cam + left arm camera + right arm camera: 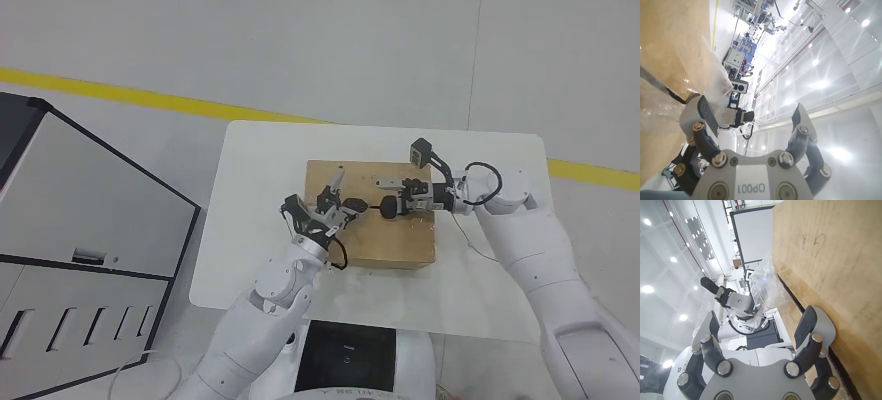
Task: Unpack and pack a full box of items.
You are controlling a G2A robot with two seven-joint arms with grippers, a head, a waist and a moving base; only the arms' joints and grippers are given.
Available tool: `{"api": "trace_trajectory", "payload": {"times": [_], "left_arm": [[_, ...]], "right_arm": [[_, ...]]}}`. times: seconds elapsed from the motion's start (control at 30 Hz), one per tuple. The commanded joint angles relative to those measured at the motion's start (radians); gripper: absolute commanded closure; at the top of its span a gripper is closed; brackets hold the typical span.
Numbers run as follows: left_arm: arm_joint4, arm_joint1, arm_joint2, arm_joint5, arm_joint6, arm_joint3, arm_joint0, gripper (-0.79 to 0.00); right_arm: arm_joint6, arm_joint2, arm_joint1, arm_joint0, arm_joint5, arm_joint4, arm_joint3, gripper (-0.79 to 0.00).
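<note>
With its two fingers spread wide and nothing between them, the left gripper (pixel 753 117) sits over the top of a brown cardboard box (pixel 674 47). One ribbed finger pad (pixel 706 113) is just beside the edge of a box flap. A crumpled strip of clear plastic film (pixel 719 83) sticks up from the seam and reaches that pad's tip; whether they touch cannot be told. The gripper's other finger points into open air.

The right gripper (pixel 761 326) is also wide apart and holds nothing. The back of one of its fingers (pixel 823 323) rests against the cardboard, beside the dark seam between the flaps. Its other finger is clear of the box.

Seen from above, the two grippers face each other near the middle of the box top, close together but apart. The box, flaps shut, lies near the middle of a white table (pixel 260 200). A grey cabinet (pixel 90 200) stands on the floor well off to the robot's left.
</note>
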Motion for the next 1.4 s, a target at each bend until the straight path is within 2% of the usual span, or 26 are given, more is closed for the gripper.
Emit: {"api": "trace_trajectory", "payload": {"times": [0.0,0.23,0.5,0.9,1.13,1.37], "left_arm": [[0.008,-0.004,0.019,-0.003,0.0,0.012,-0.013,-0.785],[0.019,-0.015,0.059,-0.006,-0.004,0.053,-0.046,-0.785],[0.015,-0.021,0.067,0.005,-0.017,0.069,-0.059,-0.785],[0.032,-0.021,0.091,0.084,-0.077,0.067,-0.054,-0.785],[0.043,-0.024,0.101,0.071,-0.057,0.034,-0.04,-0.785],[0.043,-0.028,0.108,0.065,-0.058,0.043,-0.049,-0.785]], "right_arm": [[0.0,0.003,0.001,-0.001,-0.001,0.002,0.004,-0.785],[-0.009,0.022,0.009,-0.014,-0.006,0.01,0.009,-0.785],[-0.027,0.043,0.02,-0.039,-0.001,0.015,-0.008,-0.785],[-0.09,0.064,0.03,-0.085,0.016,0.015,-0.061,-0.785],[-0.104,0.087,0.041,-0.108,0.022,0.01,-0.069,-0.785],[-0.11,0.112,0.053,-0.136,0.035,0.003,-0.096,-0.785]]}}
